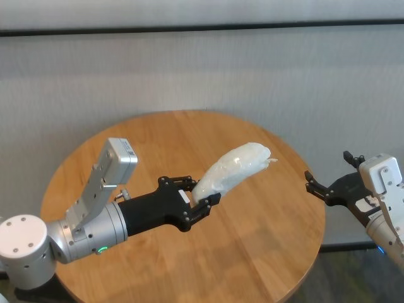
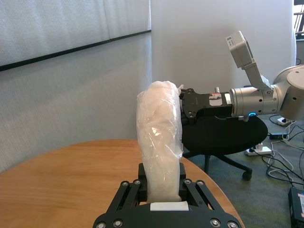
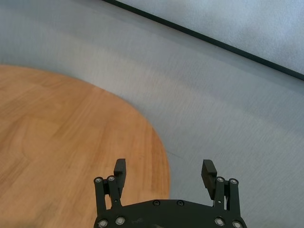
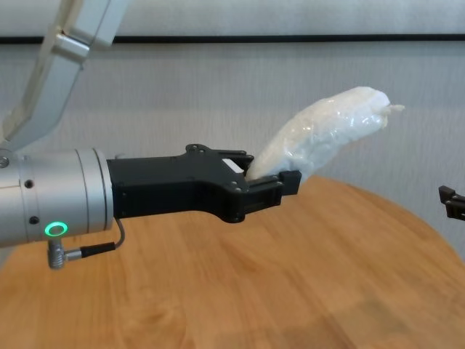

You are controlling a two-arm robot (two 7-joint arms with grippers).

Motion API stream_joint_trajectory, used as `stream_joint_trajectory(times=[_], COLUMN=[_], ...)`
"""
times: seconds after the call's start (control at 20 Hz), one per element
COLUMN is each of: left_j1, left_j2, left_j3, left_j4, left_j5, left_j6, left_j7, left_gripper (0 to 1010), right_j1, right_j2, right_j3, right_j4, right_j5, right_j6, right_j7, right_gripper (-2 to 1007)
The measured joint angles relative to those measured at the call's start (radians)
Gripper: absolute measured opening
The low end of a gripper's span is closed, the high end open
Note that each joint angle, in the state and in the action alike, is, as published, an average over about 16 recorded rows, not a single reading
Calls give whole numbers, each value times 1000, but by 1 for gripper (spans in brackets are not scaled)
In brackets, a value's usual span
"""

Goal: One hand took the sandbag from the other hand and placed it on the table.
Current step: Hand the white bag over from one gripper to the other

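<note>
Left gripper point(image 1: 201, 201) clamps the sandbag point(image 1: 231, 170) above the table point(image 1: 265, 252); the right gripper point(image 1: 323, 187), spread wide off the rim, should approach squarely and grasp the free end.

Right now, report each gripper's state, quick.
Left gripper: shut on the sandbag, held up above the table.
Right gripper: open, empty, off the table's right edge.

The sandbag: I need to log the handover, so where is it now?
In the head view, the sandbag is held above the table by the left gripper, left of the open right gripper at the table's right edge.
</note>
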Motion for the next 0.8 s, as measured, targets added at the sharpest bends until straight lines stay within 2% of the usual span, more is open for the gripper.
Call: stream_joint_trajectory(times=[0.5,0.8], left_j1=[1,1], left_j2=[-1,-1], left_j3=[-1,-1], left_j4=[1,2], left_j5=[-1,-1], left_j6=[-1,-2], left_j7=[-2,-2], left_gripper=[357,357], right_j1=[0,-4], right_j2=[0,1], right_j3=[0,7], right_j4=[0,-3], right_j5=[0,10], right_j6=[0,-10], right_j7=[0,18], right_gripper=[1000,1001])
